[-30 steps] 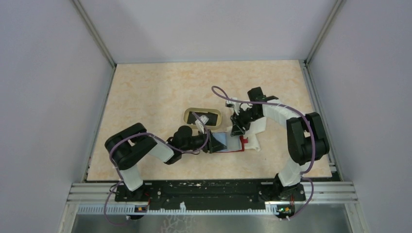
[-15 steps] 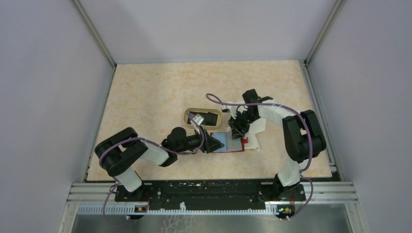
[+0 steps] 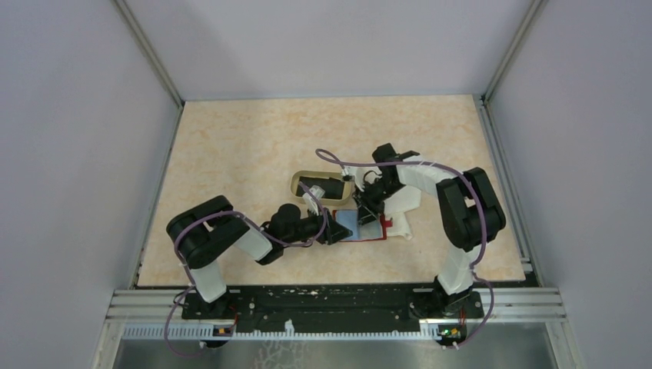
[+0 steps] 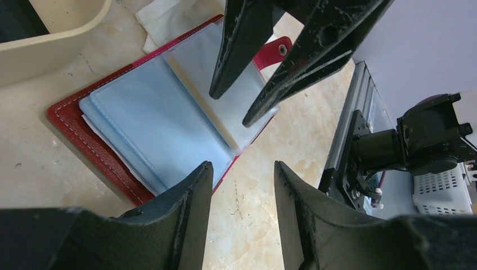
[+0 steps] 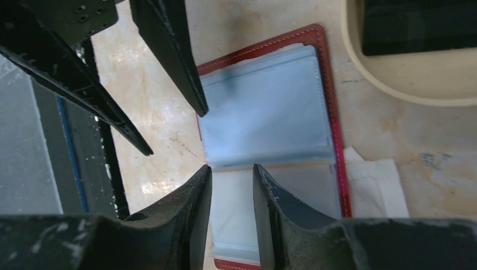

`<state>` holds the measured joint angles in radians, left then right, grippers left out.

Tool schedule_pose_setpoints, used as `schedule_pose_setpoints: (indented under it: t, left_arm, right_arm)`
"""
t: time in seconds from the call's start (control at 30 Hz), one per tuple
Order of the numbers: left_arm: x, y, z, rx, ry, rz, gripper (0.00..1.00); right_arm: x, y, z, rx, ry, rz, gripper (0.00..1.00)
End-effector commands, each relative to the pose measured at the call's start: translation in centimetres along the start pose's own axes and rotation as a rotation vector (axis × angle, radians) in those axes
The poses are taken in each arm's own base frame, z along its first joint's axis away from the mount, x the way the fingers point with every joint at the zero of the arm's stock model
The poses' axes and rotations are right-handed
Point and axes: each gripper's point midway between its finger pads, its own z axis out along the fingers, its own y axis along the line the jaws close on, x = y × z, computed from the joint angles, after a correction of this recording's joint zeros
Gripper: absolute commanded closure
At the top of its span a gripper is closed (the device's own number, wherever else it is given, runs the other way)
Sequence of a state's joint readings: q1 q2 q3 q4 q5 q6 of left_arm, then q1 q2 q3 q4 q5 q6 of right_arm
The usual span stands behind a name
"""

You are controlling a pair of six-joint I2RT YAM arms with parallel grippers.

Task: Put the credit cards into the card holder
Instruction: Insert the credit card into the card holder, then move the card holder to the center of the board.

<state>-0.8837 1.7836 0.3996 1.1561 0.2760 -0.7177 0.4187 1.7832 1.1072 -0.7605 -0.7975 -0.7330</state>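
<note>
Middle of the top view is tight: left gripper (image 3: 336,231) and right gripper (image 3: 369,217) crowd the card holder (image 3: 350,227) from both sides, with the tray (image 3: 294,184) just above it. There's bare table (image 3: 254,138) across the upper half of the frame.

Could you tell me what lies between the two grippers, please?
The open card holder lies between left gripper and right gripper, shown in the left wrist view.
</note>
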Motion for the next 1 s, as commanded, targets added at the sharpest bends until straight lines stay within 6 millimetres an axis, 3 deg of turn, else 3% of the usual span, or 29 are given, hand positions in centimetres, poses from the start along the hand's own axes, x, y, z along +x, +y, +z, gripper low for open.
schedule_pose_setpoints:
  t: [0.0, 0.13, 0.23, 0.37, 0.53, 0.67, 0.97]
  left_arm:
    - [-0.2, -0.1, -0.2, 0.005, -0.014, 0.017, 0.49]
    - [-0.5, -0.7, -0.6, 0.032, -0.034, 0.036, 0.49]
    - [-1.3, -1.2, -1.3, 0.048, -0.077, 0.055, 0.49]
    - [-1.8, -0.8, -2.6, 0.006, -0.116, 0.087, 0.51]
    - [-1.8, 0.7, -4.0, -0.102, -0.109, 0.107, 0.51]
    - [-0.8, 2.4, -4.7, -0.203, -0.061, 0.072, 0.48]
    - [0.7, 3.4, -4.6, -0.235, -0.015, -0.001, 0.48]
  right_arm:
    - [-2.4, 1.8, 0.0, -0.098, -0.072, -0.026, 0.67]
    - [-2.6, 0.7, -1.6, 0.029, -0.040, -0.128, 0.65]
    - [-1.6, -0.8, -3.5, 0.180, 0.031, -0.248, 0.62]
    - [-0.9, -1.8, -5.0, 0.278, 0.071, -0.265, 0.60]
    - [1.8, -2.2, -4.4, 0.281, 0.159, -0.148, 0.61]
    - [2.5, -2.9, -4.0, 0.324, 0.150, -0.109, 0.61]
    - [4.6, -4.7, -3.0, 0.373, 0.219, -0.032, 0.63]
